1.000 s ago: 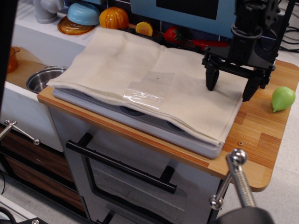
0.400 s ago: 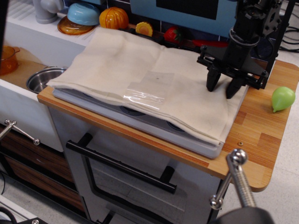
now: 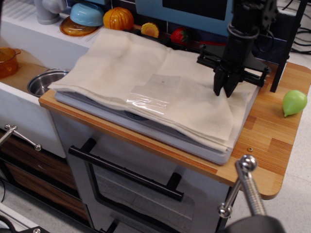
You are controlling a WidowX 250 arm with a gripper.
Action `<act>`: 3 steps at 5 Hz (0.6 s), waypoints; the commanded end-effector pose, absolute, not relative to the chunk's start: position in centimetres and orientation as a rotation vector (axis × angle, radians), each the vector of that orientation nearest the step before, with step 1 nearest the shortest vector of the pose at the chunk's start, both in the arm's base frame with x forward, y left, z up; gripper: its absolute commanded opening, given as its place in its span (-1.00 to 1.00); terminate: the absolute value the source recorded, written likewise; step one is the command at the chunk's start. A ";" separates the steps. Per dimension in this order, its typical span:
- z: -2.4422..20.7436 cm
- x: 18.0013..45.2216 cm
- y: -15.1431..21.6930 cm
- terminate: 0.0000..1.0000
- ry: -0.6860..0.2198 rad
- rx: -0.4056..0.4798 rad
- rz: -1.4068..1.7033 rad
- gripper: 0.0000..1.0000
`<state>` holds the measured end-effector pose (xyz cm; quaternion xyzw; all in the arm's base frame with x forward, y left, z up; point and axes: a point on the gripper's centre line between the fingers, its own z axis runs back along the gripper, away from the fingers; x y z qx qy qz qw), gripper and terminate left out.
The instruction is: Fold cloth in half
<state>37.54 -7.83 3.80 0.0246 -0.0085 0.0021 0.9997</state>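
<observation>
The cream cloth [image 3: 146,73] lies spread over the stovetop [image 3: 214,154], softly creased, with a shiny clear tape patch [image 3: 146,99] near its front middle. Its layered edges show along the front and the right side. My gripper [image 3: 224,92] hangs from the black arm over the cloth's right part, close to its right edge. The two fingers have come together into a narrow V with their tips down on the fabric, pinching it. The cloth under the tips is hidden.
A green pear [image 3: 294,102] lies on the wooden counter [image 3: 272,141] to the right. A steel pot [image 3: 46,80] sits in the sink at the left. A blue bowl [image 3: 86,13], a pumpkin [image 3: 118,18] and small toy foods stand behind. A metal post [image 3: 248,184] is in the foreground.
The gripper moved a little left over the cloth and its fingers went from wide open to closed on the fabric. The cloth's right edge shifted slightly.
</observation>
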 end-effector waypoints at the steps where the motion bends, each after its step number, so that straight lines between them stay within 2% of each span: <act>1: 14.4 38.6 -2.8 -1.00 -0.126 -0.149 0.012 -1.00; 2: 15.9 38.5 0.9 -1.00 -0.124 -0.192 -0.011 -1.00; 3: 14.7 38.2 5.3 -1.00 -0.116 -0.200 -0.020 -1.00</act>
